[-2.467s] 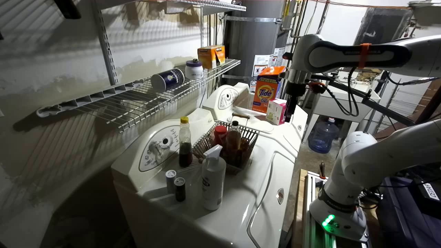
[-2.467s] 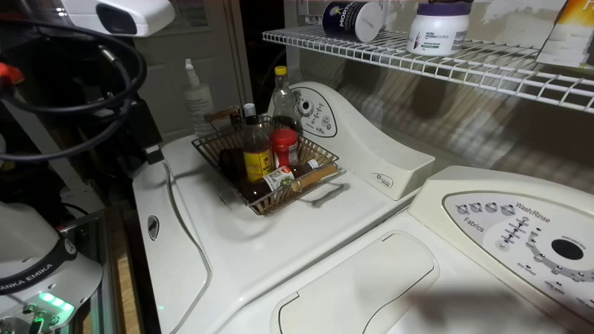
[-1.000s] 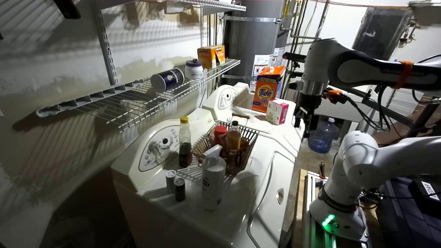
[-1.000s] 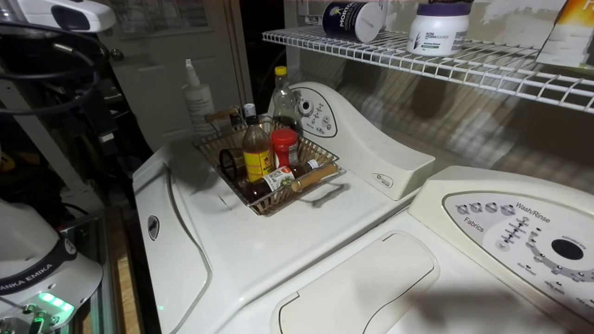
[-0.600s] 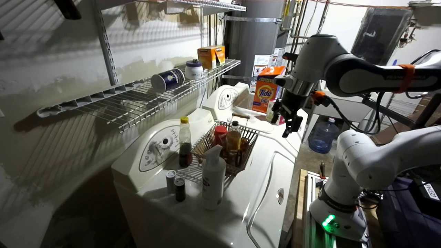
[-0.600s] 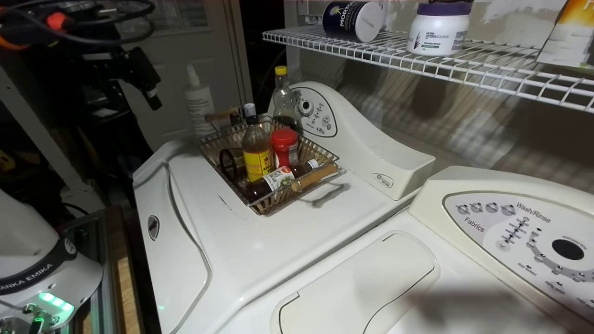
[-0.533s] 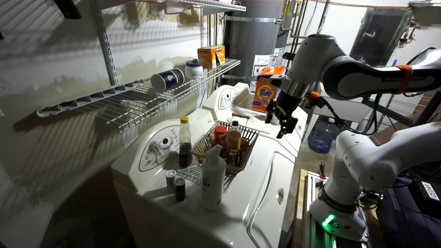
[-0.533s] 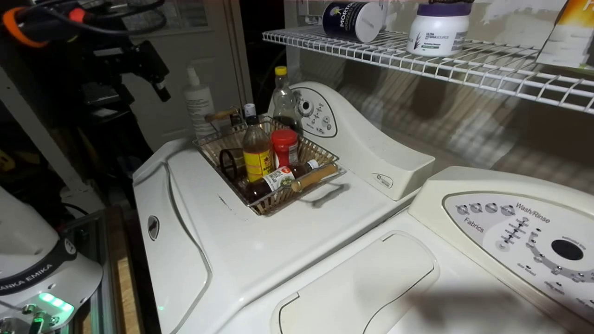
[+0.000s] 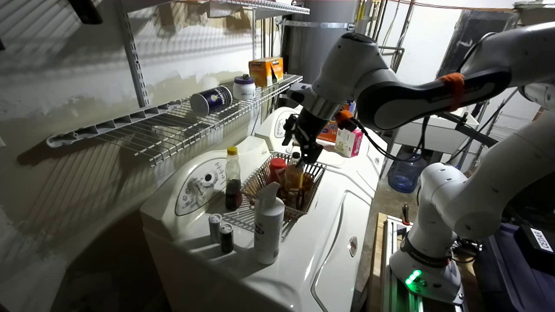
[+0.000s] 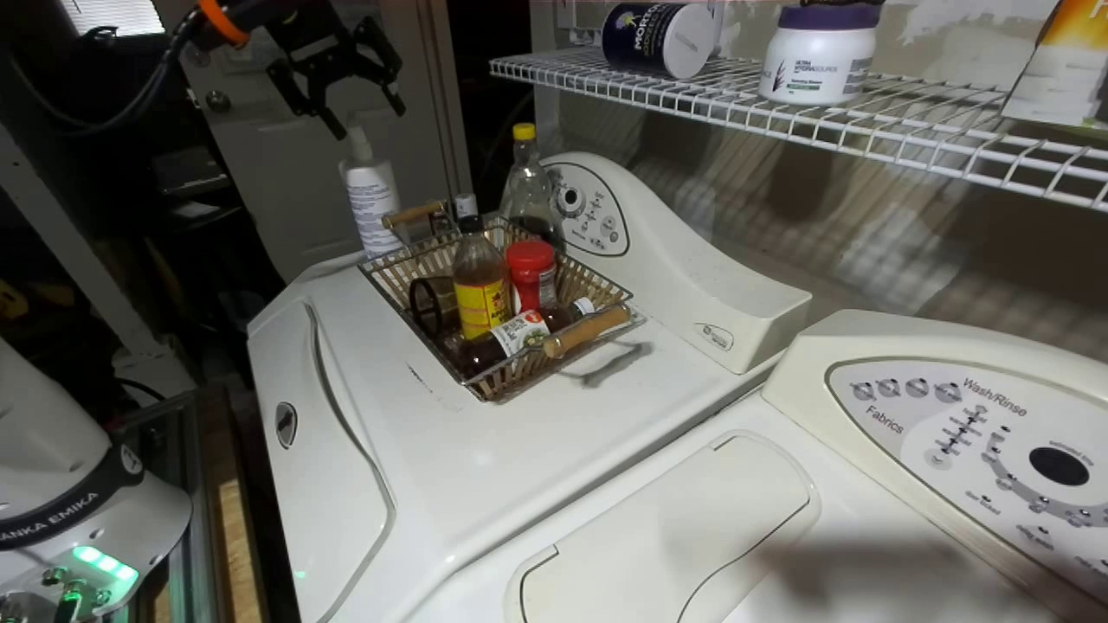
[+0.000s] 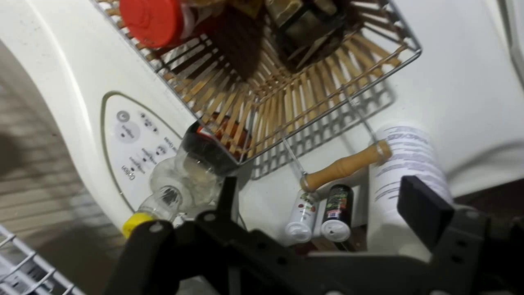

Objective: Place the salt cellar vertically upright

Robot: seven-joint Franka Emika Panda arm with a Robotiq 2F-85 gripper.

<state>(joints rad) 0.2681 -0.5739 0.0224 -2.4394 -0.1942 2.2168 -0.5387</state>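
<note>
Small dark shaker upright on the dryer, just beside a pale shaker [image 9: 215, 229], seen in an exterior view and the wrist view, its print too blurred to be read. MORTON can be read on a canister [image 10: 653, 41] lying on the wire shelf [image 10: 744, 118]; an orange box [image 9: 327, 134] marked OXI is shown only in an exterior view. Claw [image 10: 369, 122] released, fingers [image 11: 423, 209] spread, has been shifted towards the basket [image 10: 519, 376] since the earlier frame

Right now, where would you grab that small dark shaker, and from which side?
Probably from above, gripping the dark shaker by its upper body: it's an upright cylinder, and the pale shaker stands close beside it, so the gripper should avoid that side.
</note>
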